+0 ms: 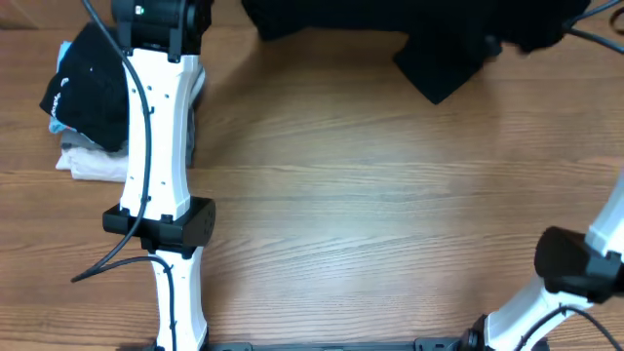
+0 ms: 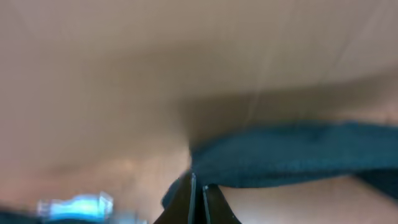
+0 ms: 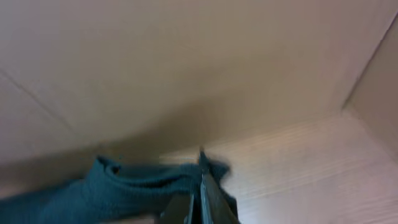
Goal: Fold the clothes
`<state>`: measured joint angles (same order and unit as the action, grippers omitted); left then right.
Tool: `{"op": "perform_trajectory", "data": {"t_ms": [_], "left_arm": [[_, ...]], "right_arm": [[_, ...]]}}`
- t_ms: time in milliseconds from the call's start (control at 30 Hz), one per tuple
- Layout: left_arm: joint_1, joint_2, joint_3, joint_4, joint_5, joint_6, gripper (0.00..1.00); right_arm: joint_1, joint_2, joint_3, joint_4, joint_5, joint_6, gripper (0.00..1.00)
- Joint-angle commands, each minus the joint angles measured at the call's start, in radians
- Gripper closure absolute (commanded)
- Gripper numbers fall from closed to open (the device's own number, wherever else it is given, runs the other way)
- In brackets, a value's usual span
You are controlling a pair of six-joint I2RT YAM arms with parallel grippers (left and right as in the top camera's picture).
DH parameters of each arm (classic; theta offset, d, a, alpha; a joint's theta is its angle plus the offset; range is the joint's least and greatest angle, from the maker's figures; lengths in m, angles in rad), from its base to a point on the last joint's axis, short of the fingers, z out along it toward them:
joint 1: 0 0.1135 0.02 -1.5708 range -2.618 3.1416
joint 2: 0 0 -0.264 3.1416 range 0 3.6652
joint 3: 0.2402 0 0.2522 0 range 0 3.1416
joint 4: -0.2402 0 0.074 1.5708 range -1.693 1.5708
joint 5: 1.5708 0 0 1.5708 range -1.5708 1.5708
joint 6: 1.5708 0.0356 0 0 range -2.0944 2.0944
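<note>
The clothes, a plain black T-shirt, hang in the air between my two grippers, with one flap reaching toward the middle. Neither gripper shows in the overhead view; both arms run out of frame. In the left wrist view my left gripper is shut, and the dark fabric starts at its tips and stretches right. In the right wrist view my right gripper is shut with the dark cloth wrapped round its tips and trailing left. Both wrist views are blurred.
A pile of other garments sits at the far left: a black one with white lettering on cream-white cloth. My left arm runs up beside the pile. My right arm is at the lower right. The table is wood.
</note>
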<state>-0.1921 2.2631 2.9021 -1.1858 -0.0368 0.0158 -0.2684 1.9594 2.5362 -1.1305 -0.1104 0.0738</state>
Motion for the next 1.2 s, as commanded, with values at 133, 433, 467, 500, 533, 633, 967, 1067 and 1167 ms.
{"op": "perform_trajectory", "data": {"t_ms": [133,433,467,500,533,633,967,1067,1167], "left_arm": [[0.026,-0.008,-0.019,-0.187,-0.004,0.006,0.96],[0.028,-0.019,0.0,-0.152,0.057,-0.01,0.96],[0.028,-0.031,0.018,-0.144,0.056,-0.013,0.96],[0.028,-0.043,0.034,-0.141,0.056,-0.013,0.96],[0.027,-0.058,0.051,-0.14,0.056,-0.016,0.96],[0.027,-0.118,0.108,-0.142,0.056,-0.017,0.96],[0.006,-0.401,0.124,-0.159,0.058,-0.016,0.96],[0.006,-0.44,0.124,-0.157,0.057,-0.016,0.96],[0.006,-0.439,0.123,-0.154,0.057,-0.016,0.96]], "right_arm": [[-0.008,-0.017,0.001,-0.159,-0.053,0.0,0.96],[-0.008,-0.079,0.032,-0.149,-0.056,-0.027,0.96],[-0.008,-0.096,0.058,-0.156,-0.056,-0.03,0.96],[-0.008,-0.111,0.079,-0.163,-0.056,-0.03,0.96],[-0.008,-0.13,0.103,-0.174,-0.056,-0.03,0.96],[-0.008,-0.19,0.171,-0.224,-0.055,-0.03,0.96],[-0.008,-0.486,0.237,-0.322,0.024,-0.035,0.96],[-0.008,-0.536,0.237,-0.317,0.04,-0.048,0.96],[-0.008,-0.542,0.236,-0.315,0.057,-0.048,0.96]]}}
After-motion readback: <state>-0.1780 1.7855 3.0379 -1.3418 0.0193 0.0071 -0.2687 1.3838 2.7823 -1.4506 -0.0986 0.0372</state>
